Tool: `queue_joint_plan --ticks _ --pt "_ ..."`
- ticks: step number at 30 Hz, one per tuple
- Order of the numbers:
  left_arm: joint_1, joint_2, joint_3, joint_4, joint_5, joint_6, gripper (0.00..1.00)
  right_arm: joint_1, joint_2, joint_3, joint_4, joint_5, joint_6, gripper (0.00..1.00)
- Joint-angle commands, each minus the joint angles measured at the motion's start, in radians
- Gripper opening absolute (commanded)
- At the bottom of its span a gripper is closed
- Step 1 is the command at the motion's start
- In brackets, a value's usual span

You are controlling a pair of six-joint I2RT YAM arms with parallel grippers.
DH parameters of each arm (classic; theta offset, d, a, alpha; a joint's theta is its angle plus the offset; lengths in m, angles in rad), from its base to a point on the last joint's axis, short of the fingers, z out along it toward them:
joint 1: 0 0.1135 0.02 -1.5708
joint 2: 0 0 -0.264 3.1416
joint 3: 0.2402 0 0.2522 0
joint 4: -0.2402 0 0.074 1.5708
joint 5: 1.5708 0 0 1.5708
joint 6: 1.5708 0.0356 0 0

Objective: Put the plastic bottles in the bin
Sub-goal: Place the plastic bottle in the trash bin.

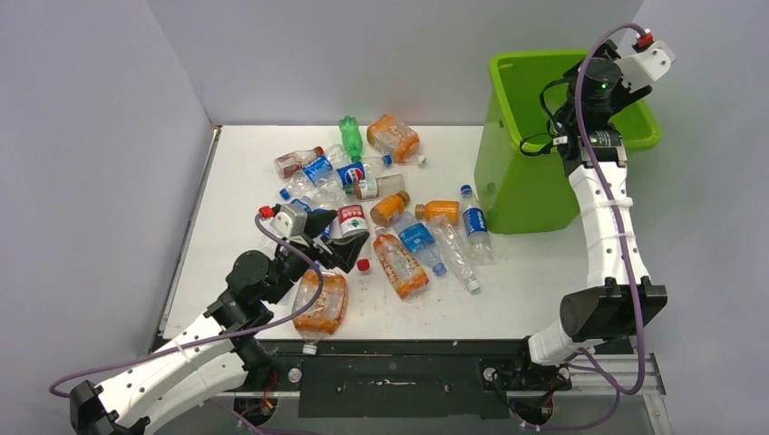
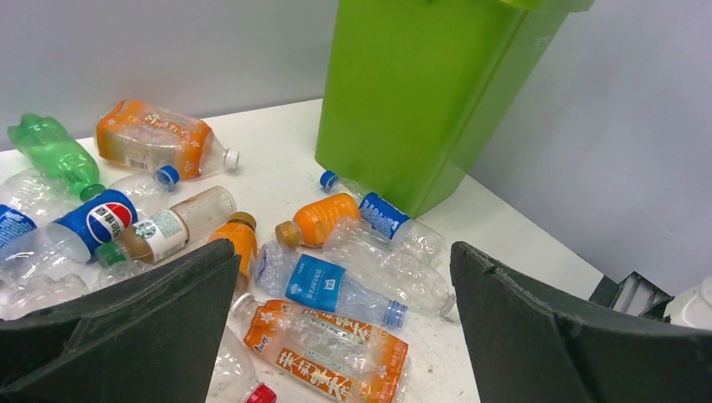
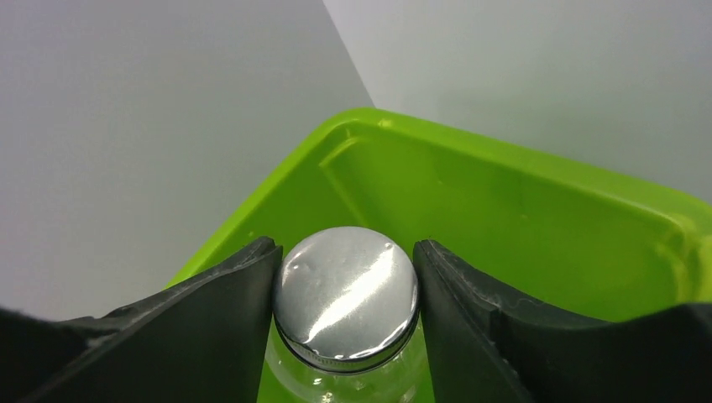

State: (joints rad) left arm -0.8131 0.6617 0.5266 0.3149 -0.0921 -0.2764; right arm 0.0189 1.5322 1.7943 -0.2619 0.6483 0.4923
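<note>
Most bottles (image 1: 381,208) lie on the desk (image 1: 544,272) left of the bin (image 1: 521,190), my right fingers (image 3: 210,319) are letting go of a silver-capped bottle (image 3: 346,290) over the bin, my left fingers (image 2: 143,327) gape wide well left of it, so I judge little done.

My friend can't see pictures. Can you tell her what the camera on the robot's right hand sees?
The right gripper is letting go of a clear bottle with a silver cap, still between its two black fingers and over the open lime-green bin. Plain grey walls stand behind the bin.
</note>
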Motion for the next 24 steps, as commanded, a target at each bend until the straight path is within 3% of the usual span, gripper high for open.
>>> queue_joint_plan --ticks 1,3,5,12,15,19,24 --pt "-0.005 0.005 0.067 -0.026 -0.048 0.011 0.96 -0.007 -0.012 0.016 0.027 -0.087 0.052 0.74" --pt "-0.005 0.004 0.065 -0.030 -0.060 0.014 0.96 0.001 -0.011 0.039 0.022 -0.108 0.068 0.86" --pt "-0.006 0.003 0.065 -0.033 -0.077 0.014 0.96 0.028 -0.010 0.075 0.021 -0.120 0.074 0.91" --pt "-0.006 0.002 0.068 -0.052 -0.144 0.017 0.96 0.261 -0.054 0.186 0.015 -0.104 -0.015 0.96" --pt "-0.006 0.005 0.083 -0.088 -0.187 0.029 0.96 0.375 -0.171 0.043 0.085 -0.171 -0.025 0.96" --pt "-0.006 0.024 0.122 -0.176 -0.288 0.050 0.96 0.528 -0.348 -0.276 0.213 -0.335 -0.029 0.96" --pt "-0.013 0.096 0.185 -0.290 -0.398 0.081 0.96 0.666 -0.530 -0.614 0.242 -0.488 -0.036 0.96"
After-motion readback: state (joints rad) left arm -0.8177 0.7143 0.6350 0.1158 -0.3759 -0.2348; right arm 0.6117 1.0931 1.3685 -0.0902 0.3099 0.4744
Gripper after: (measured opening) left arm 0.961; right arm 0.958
